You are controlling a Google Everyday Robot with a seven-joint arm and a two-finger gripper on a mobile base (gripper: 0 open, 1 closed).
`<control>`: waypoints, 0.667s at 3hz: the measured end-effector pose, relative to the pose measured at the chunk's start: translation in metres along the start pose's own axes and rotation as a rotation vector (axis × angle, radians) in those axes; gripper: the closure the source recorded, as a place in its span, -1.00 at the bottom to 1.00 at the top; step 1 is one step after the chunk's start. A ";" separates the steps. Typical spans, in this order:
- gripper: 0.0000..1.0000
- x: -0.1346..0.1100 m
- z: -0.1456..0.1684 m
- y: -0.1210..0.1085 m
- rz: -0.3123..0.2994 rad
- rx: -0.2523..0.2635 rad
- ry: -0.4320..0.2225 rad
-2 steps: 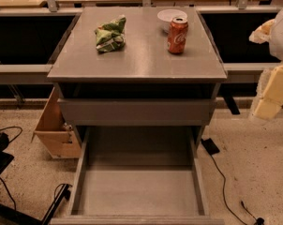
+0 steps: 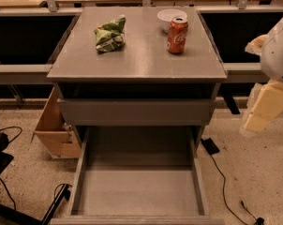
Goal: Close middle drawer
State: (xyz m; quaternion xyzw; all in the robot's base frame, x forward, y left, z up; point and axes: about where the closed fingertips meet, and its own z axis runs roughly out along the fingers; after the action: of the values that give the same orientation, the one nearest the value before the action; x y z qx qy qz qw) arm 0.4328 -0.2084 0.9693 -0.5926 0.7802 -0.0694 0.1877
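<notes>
The middle drawer (image 2: 139,191) is pulled far out of the grey cabinet toward me. Its long grey tray is empty and its front edge (image 2: 137,220) lies at the bottom of the view. Above it, the taller uppermost drawer front (image 2: 137,111) stands slightly out under the cabinet top. The lowest drawer is hidden beneath the open one. My gripper (image 2: 262,112) shows as a cream-coloured part at the right edge, level with the uppermost drawer front. It is to the right of the cabinet and touches nothing.
On the cabinet top (image 2: 141,55) lie a green chip bag (image 2: 110,33), a red soda can (image 2: 177,35) and a white bowl (image 2: 167,16). A cardboard box (image 2: 55,130) stands on the floor at the left. Cables (image 2: 221,182) run over the floor on the right.
The cream-coloured gripper part at the right has come a little lower and leftward. The drawer and the things on the top have not moved.
</notes>
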 end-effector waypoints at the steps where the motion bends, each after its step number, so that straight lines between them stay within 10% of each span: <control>1: -1.00 0.015 0.031 0.026 0.037 0.045 0.018; 2: -1.00 0.033 0.066 0.063 0.071 0.071 0.003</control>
State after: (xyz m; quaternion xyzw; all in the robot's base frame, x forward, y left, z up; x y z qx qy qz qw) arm 0.3939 -0.2137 0.8807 -0.5575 0.7981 -0.0911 0.2096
